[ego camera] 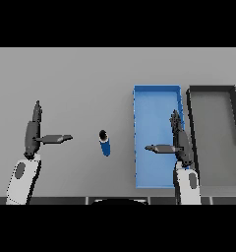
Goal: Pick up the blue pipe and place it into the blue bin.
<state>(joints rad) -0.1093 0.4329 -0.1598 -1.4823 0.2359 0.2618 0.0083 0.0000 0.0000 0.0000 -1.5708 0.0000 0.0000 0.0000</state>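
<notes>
Beside blue bin (139,138): blue pipe (105,143), dark bin (191,118); both robot hands spread wide.

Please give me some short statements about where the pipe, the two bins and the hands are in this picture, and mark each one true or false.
1. The short blue cylindrical pipe lies inside the blue rectangular bin. False: it stands on the grey table, left of that bin.
2. The right hand is above the blue bin. True.
3. The left hand holds the pipe. False: it is apart from it, fingers straight.
4. A dark grey rectangular bin sits right of the blue bin. True.
5. The blue bin holds no object. True.
</notes>
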